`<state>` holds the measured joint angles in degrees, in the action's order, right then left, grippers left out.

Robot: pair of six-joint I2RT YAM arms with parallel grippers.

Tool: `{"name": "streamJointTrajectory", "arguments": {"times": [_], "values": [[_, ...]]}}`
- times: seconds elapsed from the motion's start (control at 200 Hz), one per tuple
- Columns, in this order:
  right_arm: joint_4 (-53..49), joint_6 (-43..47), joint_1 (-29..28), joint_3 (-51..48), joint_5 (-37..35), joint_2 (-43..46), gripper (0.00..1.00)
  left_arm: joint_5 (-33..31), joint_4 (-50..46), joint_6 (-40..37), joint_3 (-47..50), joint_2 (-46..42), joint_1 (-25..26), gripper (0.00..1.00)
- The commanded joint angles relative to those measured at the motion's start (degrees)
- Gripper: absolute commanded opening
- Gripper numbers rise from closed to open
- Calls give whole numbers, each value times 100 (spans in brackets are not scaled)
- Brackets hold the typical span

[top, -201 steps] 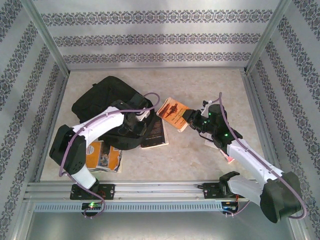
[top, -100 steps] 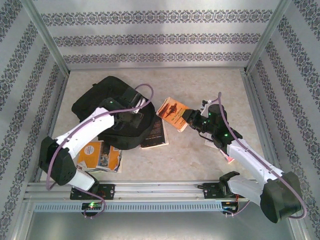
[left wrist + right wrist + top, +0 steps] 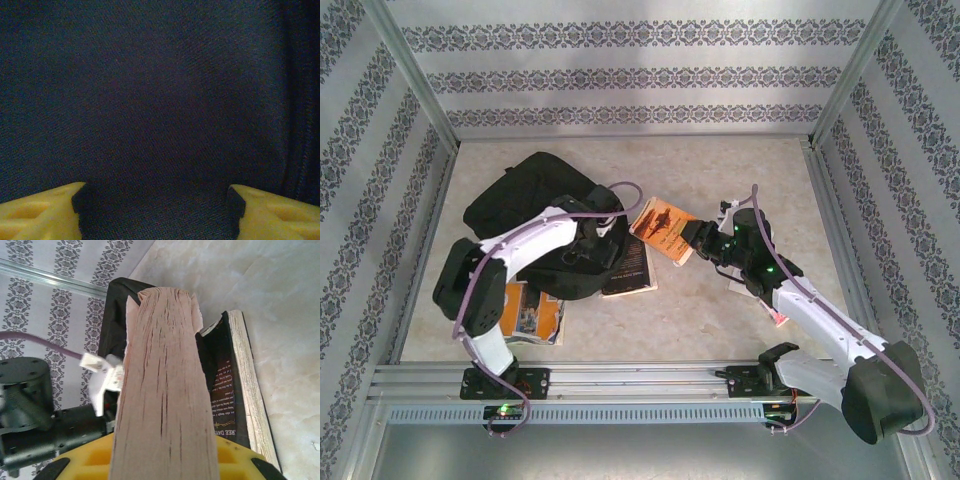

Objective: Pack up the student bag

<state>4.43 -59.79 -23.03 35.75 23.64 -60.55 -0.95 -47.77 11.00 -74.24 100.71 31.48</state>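
We see the yellow fingers (image 3: pixel 40 212) of the left pincer (image 3: pixel 158 200) cut off by the lower edge, and the student bag (image 3: pixel 160 100) just ahead of them is dim cloth with a stitched seam down its right side. The paperback (image 3: pixel 165 390) clamped in the right pincer (image 3: pixel 698 238) hides part of the black book (image 3: pixel 225 390) beyond it. Well behind the left pincer, the left arm (image 3: pixel 525 248) covers part of an orange booklet (image 3: pixel 530 312).

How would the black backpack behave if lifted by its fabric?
The student bag lies slumped and lumpy, so it would probably sag and fold rather than lift as one piece. Its coarse weave, seen close up in the left wrist view, looks grippy and unlikely to slip.
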Motion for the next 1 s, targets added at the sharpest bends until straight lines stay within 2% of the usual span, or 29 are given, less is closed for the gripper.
{"name": "streamJointTrajectory", "arguments": {"times": [0.0, 0.095, 0.155, 0.275, 0.43, 0.48, 0.58, 0.675, 0.794, 0.874, 0.914, 0.994], "values": [[191, 134, -58, 273, 39, 41, 15, -501, 27, 86, -7, -260, -69, 72], [160, 185, -45, 290, 27, 35, 15, -740, 70, 19, -135, -711, -284, 70], [163, 214, -51, 316, 33, 1, 15, -1114, 83, -118, -231, -932, -404, 69], [254, 215, -53, 362, 96, -122, 15, -1576, -13, -394, -582, -968, -628, 71], [359, 205, -60, 372, 169, -216, 15, -2300, -304, -617, -1017, -406, -746, 89], [374, 218, -56, 363, 179, -223, 15, -2324, -352, -585, -1087, -210, -851, 91], [357, 248, -29, 372, 215, -225, 15, -1984, -401, -500, -1210, 99, -1161, 91], [317, 283, -1, 370, 237, -198, 15, -1524, -441, -416, -1332, 335, -1441, 87], [309, 304, 57, 354, 273, -193, 15, -1204, -476, -390, -1481, 652, -1584, 81], [309, 306, 91, 363, 321, -194, 15, -1142, -449, -379, -1545, 833, -1618, 74], [308, 306, 113, 376, 342, -188, 15, -1152, -435, -380, -1581, 896, -1624, 67], [296, 310, 121, 397, 343, -156, 15, -1286, -360, -393, -1598, 908, -1645, 47]]}}
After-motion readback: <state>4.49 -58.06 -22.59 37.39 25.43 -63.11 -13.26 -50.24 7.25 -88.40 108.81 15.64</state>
